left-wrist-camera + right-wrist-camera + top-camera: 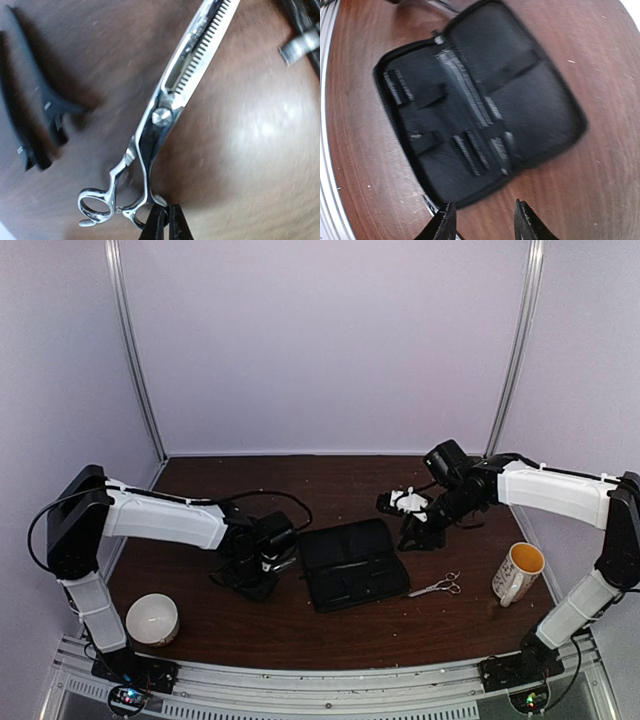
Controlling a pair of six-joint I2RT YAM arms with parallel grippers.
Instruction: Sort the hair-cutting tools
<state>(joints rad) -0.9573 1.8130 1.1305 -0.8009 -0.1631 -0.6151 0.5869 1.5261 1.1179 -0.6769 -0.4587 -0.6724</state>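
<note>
Scissors [160, 115] blade tips cropped, left fingers [154, 227] seemingly pinching loop

The slim metal thinning scissors [161, 116] are shiny silver, the two thin clips [47, 105] matte black, the rectangular fabric case [480, 110] black, the wooden tabletop [600, 165] grained reddish-brown.

Scissors [165, 115] polished shiny metal; clips [45, 110] matt black plastic; case [480, 105] matt black cloth; counter [260, 150] smooth dark wood.

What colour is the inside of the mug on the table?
The mug is yellow-orange inside and white outside, best seen in the top external view.
</note>
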